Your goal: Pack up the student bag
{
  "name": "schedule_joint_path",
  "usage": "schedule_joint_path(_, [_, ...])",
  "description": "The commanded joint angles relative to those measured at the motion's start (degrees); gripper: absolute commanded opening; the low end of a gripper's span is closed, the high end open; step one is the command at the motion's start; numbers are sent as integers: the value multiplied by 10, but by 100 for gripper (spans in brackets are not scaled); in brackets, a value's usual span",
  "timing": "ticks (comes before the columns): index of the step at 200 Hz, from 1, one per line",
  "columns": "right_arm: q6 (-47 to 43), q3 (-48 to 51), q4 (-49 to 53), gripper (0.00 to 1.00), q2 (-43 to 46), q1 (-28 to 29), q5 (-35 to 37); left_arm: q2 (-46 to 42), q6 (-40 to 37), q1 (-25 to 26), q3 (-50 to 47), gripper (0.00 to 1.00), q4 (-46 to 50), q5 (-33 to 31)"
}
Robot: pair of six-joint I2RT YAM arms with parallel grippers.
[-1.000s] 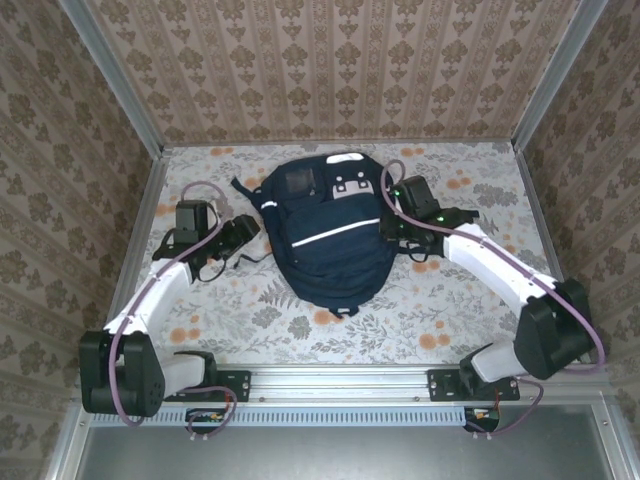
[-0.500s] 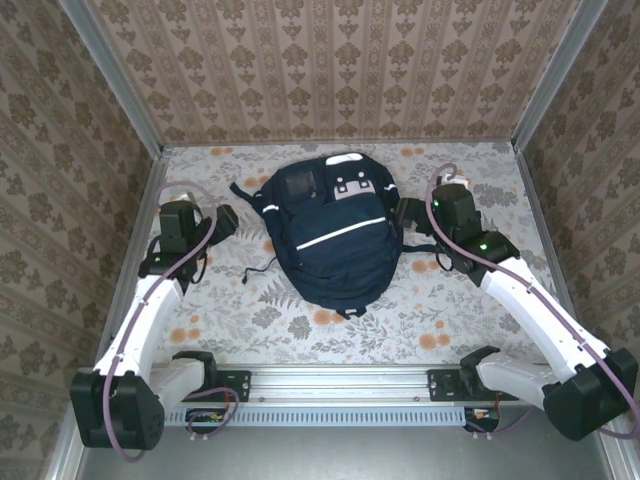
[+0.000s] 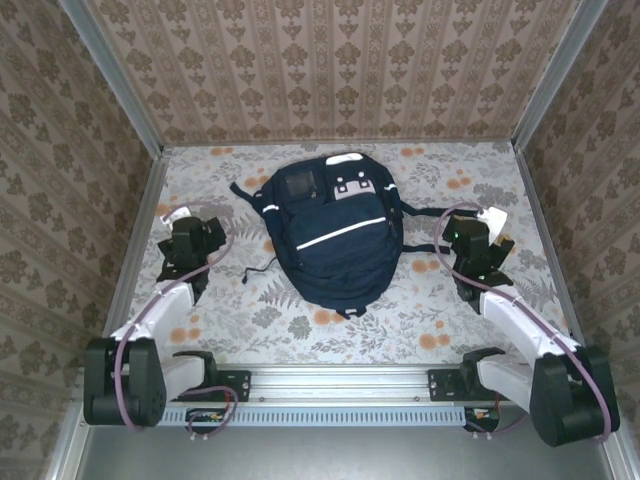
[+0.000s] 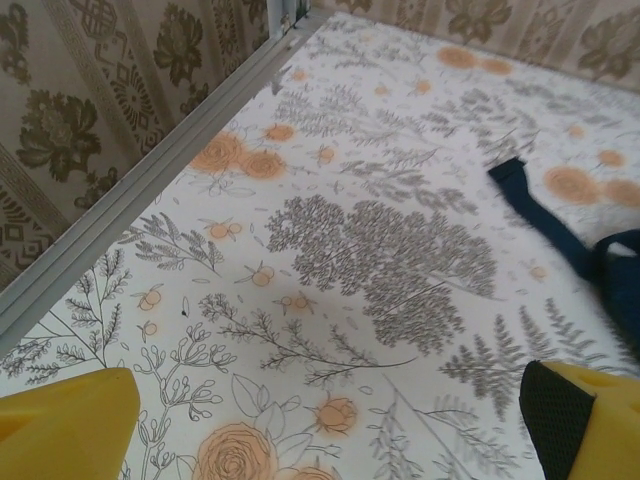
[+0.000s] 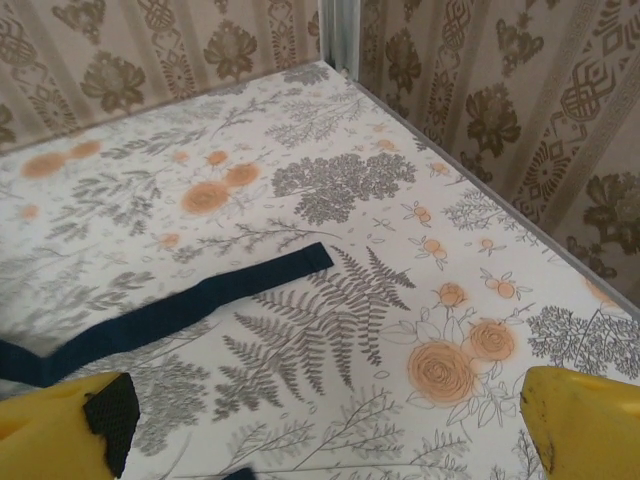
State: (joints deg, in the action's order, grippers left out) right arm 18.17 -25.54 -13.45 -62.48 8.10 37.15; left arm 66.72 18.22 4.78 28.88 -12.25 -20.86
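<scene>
The large navy blue fabric backpack (image 3: 335, 240), with a white reflective stripe and grey-white patches, lies flat in the centre of the top view on the floral-printed white tabletop (image 3: 420, 300), its top end toward the upper edge of the frame. The left gripper (image 3: 190, 238) sits at middle left, well apart from the bag. Its wrist view shows its yellow fingers (image 4: 65, 425) spread wide with nothing between them. A flat navy strap end (image 4: 540, 210) lies at the right. The right gripper (image 3: 483, 240) sits at middle right, also apart from the bag, its yellow fingers (image 5: 585, 425) likewise spread wide over bare cloth, with a long dark blue webbing strap (image 5: 190, 300) lying at centre left.
</scene>
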Motion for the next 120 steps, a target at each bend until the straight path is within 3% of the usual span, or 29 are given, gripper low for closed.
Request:
schedule_joint_path(1, [-76, 31, -176, 100, -48, -1, 14, 18, -55, -13, -13, 100, -113, -2])
schedule_joint_path(53, [-126, 32, -277, 100, -142, -4, -64, 55, -137, -21, -22, 100, -197, 35])
schedule_joint_path(74, [-147, 33, -313, 100, -166, -6, -94, 71, -175, -28, -33, 100, -247, 72])
schedule_joint_path(120, [-176, 33, -358, 100, -220, -21, -196, 67, -199, -43, -35, 100, -249, 170])
